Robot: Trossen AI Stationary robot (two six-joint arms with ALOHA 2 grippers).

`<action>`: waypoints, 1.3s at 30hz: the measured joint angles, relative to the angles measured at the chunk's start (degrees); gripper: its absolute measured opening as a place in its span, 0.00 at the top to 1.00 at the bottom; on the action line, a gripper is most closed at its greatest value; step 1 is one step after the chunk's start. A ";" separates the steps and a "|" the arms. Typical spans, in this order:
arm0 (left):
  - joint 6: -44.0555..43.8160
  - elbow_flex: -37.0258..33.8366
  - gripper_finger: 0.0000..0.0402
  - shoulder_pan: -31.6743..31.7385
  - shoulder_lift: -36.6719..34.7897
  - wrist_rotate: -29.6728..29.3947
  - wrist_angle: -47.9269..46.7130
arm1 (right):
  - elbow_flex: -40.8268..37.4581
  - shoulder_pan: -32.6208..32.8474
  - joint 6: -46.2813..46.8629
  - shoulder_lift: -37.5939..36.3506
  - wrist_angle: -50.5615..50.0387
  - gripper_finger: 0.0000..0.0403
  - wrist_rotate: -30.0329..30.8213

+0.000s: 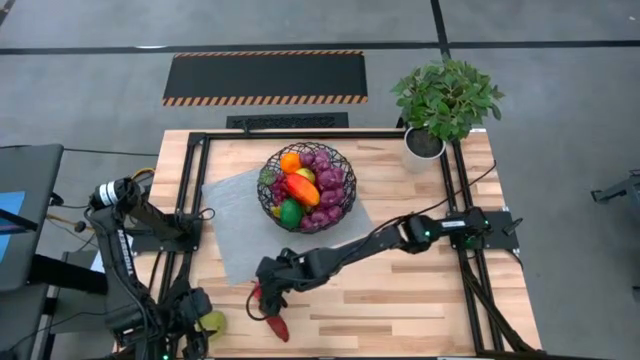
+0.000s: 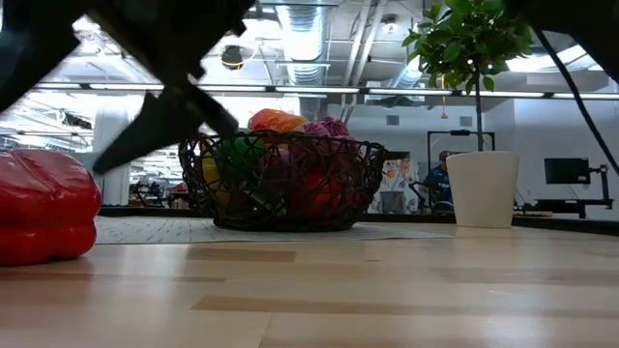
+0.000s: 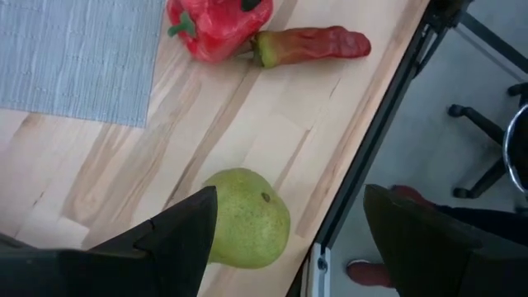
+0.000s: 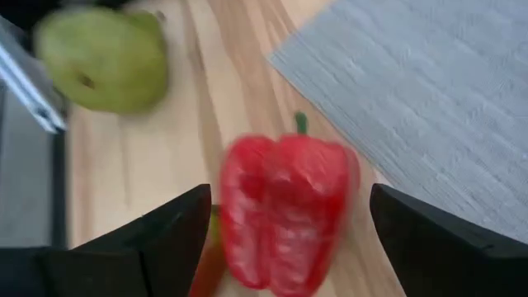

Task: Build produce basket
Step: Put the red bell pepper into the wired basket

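A potted plant (image 1: 445,100) and, on a grey mat (image 1: 240,225), the filled basket sit well beyond the right gripper (image 4: 285,235), whose wide-spread fingers straddle a red bell pepper (image 4: 285,210) without touching. Left gripper (image 3: 285,227) gapes beside a pear (image 3: 243,219).

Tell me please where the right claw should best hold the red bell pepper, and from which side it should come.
Grip the red bell pepper across its wide lobed body, coming from above. It lies on its side, stem toward the grey mat, and the open right claw already straddles it. Mind the long chili alongside.
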 joint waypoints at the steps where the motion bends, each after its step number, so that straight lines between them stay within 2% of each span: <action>1: -0.03 0.00 0.28 -0.01 0.04 -0.04 -0.09 | 0.00 -0.02 -0.43 0.41 -0.26 0.13 0.00; 9: -0.05 0.00 0.28 0.01 0.50 -1.41 -0.36 | 0.13 -0.66 -1.33 1.82 -1.50 0.14 -0.90; 12: -0.06 0.00 0.28 0.01 0.50 -2.54 -0.84 | 0.14 -1.35 -0.76 1.77 -2.81 0.18 -1.74; 17: -0.12 0.00 0.28 0.02 0.49 -2.89 -1.27 | 0.28 -1.88 1.78 1.55 -5.71 0.36 -4.39; 24: -0.23 0.00 0.28 0.01 0.50 -2.88 -1.26 | 0.23 -2.17 2.16 1.19 -6.00 0.69 -6.20; 27: -0.30 0.00 0.28 0.01 0.50 -2.88 -1.24 | 0.24 -2.52 2.15 1.17 -5.43 0.78 -8.09; 35: -0.69 0.00 0.28 0.01 0.50 -2.78 -1.24 | -0.37 -2.75 1.69 -1.63 -5.69 0.79 -7.53; 39: -0.69 0.00 0.28 -0.01 0.50 -2.83 -1.24 | -0.28 -3.34 -0.19 -7.76 -6.32 0.79 -5.95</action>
